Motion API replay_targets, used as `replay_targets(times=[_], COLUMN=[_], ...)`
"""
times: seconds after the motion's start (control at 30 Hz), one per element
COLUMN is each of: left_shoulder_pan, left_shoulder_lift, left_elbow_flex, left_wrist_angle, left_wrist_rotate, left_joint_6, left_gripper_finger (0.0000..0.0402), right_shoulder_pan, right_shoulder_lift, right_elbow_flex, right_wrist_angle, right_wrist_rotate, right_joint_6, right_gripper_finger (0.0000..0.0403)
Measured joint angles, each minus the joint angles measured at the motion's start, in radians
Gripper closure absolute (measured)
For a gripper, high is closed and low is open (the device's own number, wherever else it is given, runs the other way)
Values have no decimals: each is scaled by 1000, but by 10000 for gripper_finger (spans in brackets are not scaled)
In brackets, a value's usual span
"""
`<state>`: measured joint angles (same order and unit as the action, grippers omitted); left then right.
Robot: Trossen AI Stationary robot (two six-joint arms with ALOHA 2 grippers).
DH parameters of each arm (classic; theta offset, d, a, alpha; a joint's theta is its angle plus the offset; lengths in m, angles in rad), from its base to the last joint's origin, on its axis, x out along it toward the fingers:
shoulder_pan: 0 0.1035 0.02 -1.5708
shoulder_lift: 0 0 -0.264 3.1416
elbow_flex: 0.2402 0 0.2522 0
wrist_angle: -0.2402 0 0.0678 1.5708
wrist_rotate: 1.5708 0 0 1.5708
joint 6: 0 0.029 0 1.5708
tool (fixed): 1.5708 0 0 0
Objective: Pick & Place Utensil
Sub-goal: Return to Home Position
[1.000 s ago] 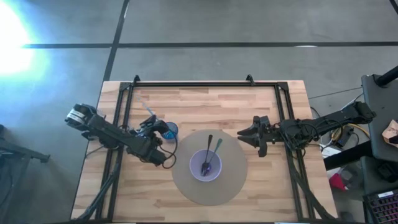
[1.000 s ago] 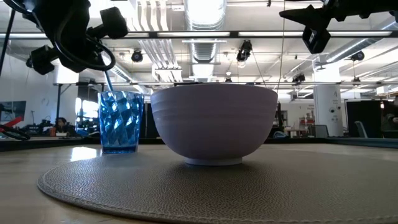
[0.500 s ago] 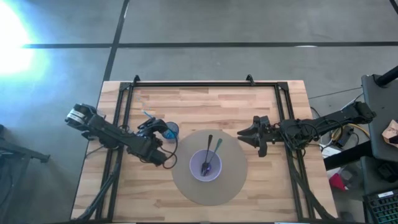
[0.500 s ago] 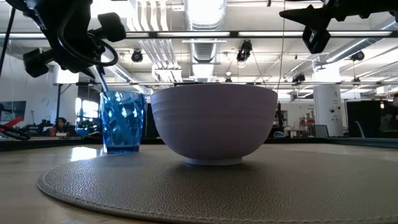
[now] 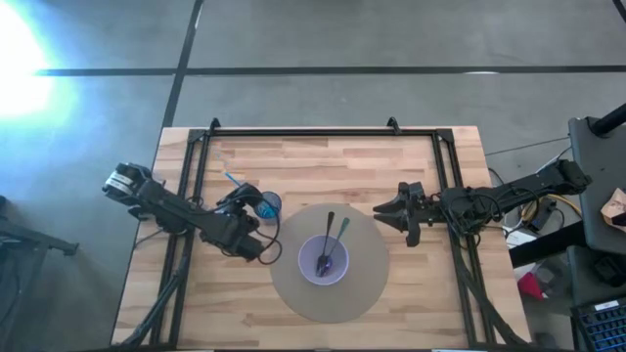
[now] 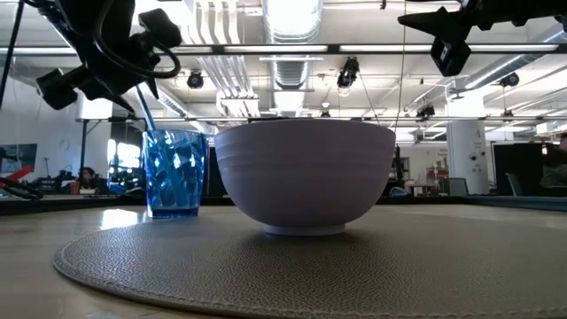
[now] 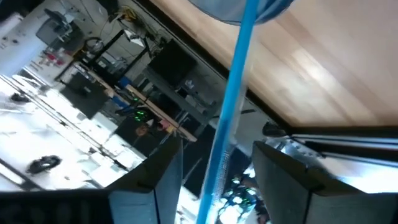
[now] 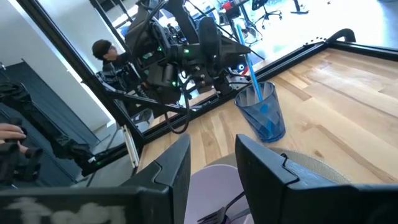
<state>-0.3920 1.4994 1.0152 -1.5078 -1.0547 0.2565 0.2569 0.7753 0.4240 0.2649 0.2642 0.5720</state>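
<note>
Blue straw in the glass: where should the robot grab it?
Take the blue straw by its free upper part, leaning out above the blue glass; probably come from above, fingers either side. Its lower end is inside the glass.

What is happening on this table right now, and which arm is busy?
The left claw is at the blue glass, its fingers open on either side of the blue straw, which stands tilted in the glass. The black fork and the blue spoon lie in the violet bowl on the round grey mat. The right claw hangs open above the table, beside the mat, holding nothing.
</note>
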Motion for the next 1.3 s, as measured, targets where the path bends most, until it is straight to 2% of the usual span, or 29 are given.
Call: replay_targets(times=[0.43,0.73,1.1,1.2,1.3], left_shoulder_pan=[0,0,1,9,21], left_shoulder_lift=[0,-3,-52,-85,-137], left_elbow_flex=[95,172,277,317,334], left_wrist_angle=[-12,-30,-30,-5,93], left_wrist_rotate=[179,229,238,292,364], left_joint_6=[-181,-219,-267,-277,-274], left_gripper_finger=[211,211,211,211,211], right_shoulder_pan=[0,0,-3,-4,-14], right_shoulder_lift=[0,0,-3,-4,-6], right_elbow_flex=[0,0,0,15,49], right_wrist_angle=[0,0,4,4,4], right_wrist_rotate=[0,0,1,21,24], right_joint_6=[0,0,0,-17,-78], right_gripper_finger=[280,280,280,280,280])
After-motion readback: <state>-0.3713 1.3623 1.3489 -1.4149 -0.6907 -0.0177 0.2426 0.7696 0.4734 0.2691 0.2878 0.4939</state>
